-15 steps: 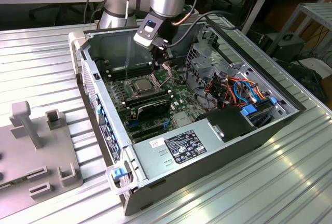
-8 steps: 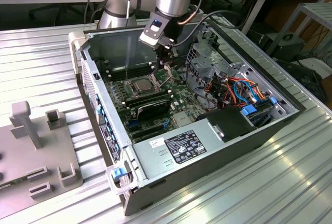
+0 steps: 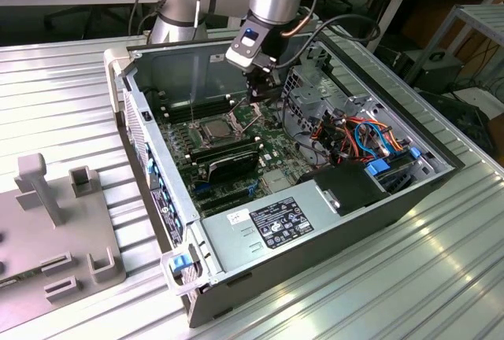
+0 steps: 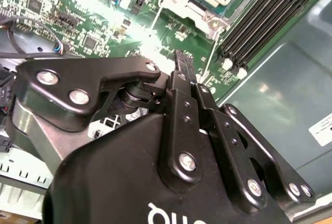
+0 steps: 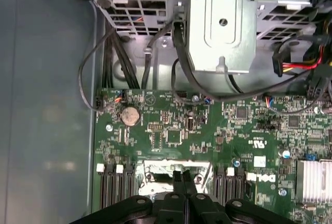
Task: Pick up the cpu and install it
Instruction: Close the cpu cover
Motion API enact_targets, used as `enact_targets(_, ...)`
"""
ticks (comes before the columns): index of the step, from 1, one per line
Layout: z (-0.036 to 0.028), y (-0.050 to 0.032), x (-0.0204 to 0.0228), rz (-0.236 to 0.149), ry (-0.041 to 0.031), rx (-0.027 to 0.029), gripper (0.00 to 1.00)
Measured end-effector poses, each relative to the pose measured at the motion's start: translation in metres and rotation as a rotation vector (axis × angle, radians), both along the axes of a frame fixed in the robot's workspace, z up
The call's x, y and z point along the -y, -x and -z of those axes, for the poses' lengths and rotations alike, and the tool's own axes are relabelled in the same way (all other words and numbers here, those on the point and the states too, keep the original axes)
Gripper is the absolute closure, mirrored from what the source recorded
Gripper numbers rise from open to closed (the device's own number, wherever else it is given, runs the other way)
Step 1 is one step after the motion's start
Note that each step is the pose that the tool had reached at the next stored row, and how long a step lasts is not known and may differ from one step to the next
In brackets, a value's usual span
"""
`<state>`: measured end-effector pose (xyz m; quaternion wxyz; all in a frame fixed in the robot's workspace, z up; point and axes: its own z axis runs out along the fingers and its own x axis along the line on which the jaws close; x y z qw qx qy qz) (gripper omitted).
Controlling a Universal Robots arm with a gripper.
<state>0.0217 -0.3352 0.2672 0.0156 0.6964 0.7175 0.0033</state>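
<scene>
A green printed circuit board (image 5: pixel 207 130) is seen lying inside a grey metal computer case (image 5: pixel 46 105). A round silver coin battery (image 5: pixel 129 115) is set on the board, near black cables (image 5: pixel 111 58) that are run to a grey sheet-metal drive cage (image 5: pixel 223 27). The black two-fingered gripper (image 5: pixel 183 175) is held over a shiny metal socket frame (image 5: pixel 155 175) (glare hides its inside), its fingers pressed together. Black memory slots (image 5: pixel 111 190) are ranged on both sides of the frame
</scene>
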Motion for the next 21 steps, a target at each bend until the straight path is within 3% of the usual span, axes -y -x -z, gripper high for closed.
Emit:
enact_targets(15,0.0,-0.0254,0.0,0.0,0.0,0.0,0.89)
enact_targets(21,0.0,-0.0266,0.0001,0.0,0.0003,-0.0001,0.89)
